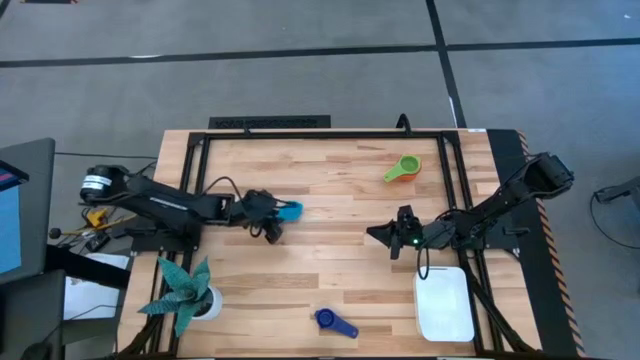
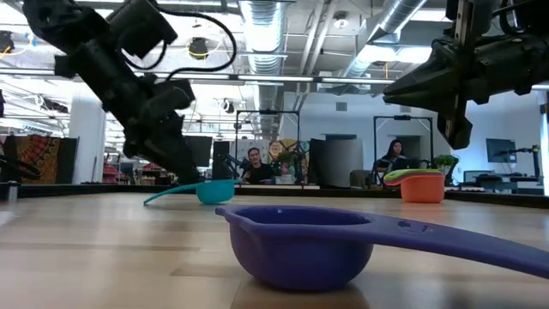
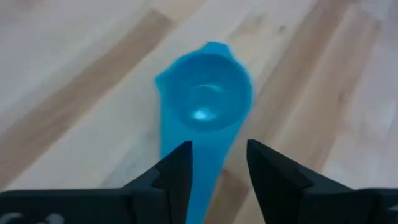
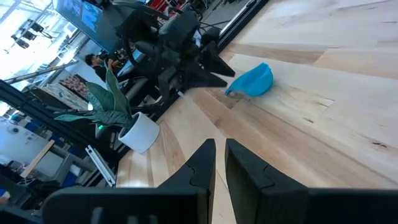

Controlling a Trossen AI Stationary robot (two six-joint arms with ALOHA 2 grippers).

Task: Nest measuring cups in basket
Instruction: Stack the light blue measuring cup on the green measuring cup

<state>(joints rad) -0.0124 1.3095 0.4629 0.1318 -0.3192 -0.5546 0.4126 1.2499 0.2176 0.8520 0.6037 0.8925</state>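
Note:
A light blue measuring cup (image 1: 290, 210) sits upright on the table left of centre; it also shows in the left wrist view (image 3: 205, 93). My left gripper (image 3: 217, 174) is open, with its fingers on either side of the cup's handle. My right gripper (image 1: 392, 240) is slightly open and empty. It hangs above the table right of centre, beside the far end of the white basket (image 1: 443, 305). A green and an orange cup (image 1: 403, 168) lie nested together at the far right. A dark blue cup (image 1: 335, 322) lies near the front edge. My left gripper's fingers (image 3: 177, 177) stand on either side of the light blue cup's handle (image 3: 205, 168), along it, coming slanting down from the table's left. A gap shows beside one finger. I cannot tell whether the other touches the handle. The cup rests on the table.
A teal spiky plant in a white pot (image 1: 185, 295) stands at the front left corner. A dark frame (image 1: 300, 135) runs along the far edge and down both sides. People sit in the room beyond the table (image 2: 250, 163).

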